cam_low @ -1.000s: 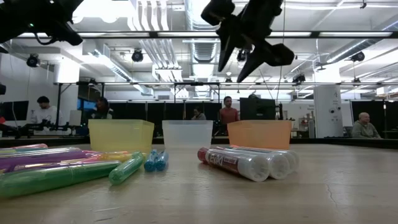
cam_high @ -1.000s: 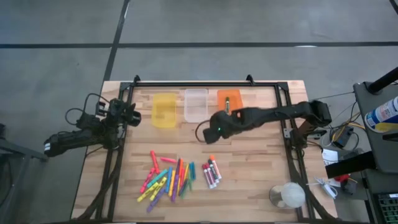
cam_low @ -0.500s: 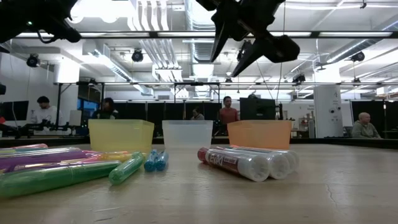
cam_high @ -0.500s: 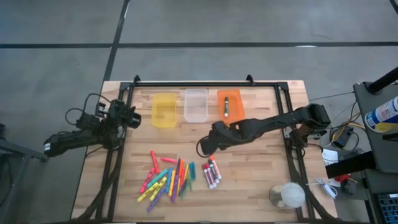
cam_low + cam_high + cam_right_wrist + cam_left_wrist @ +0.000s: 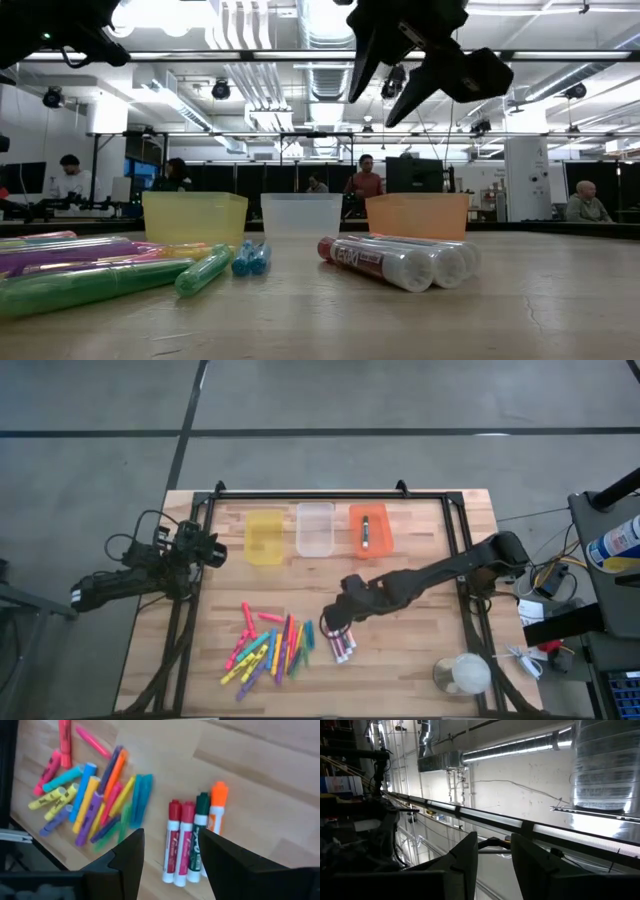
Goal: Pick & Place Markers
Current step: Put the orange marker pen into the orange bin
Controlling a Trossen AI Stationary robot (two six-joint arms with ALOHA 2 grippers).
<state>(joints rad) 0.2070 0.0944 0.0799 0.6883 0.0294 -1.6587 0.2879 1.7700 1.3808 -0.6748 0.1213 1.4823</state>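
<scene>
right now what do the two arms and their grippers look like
Both arms are dark, jointed segments. The left gripper trails looped black cables beside the table's edge. The right gripper has two broad, flat black fingers; a black cable loops near its wrist.

The loose markers [image 5: 95,795] are pink, yellow, blue, orange, purple and green. Four white-bodied markers [image 5: 192,842] carry two red caps, one dark green, one orange. The three bins are yellow [image 5: 265,538], clear [image 5: 314,530] and orange [image 5: 370,531]. The worktop [image 5: 420,660] is pale wood grain.
</scene>
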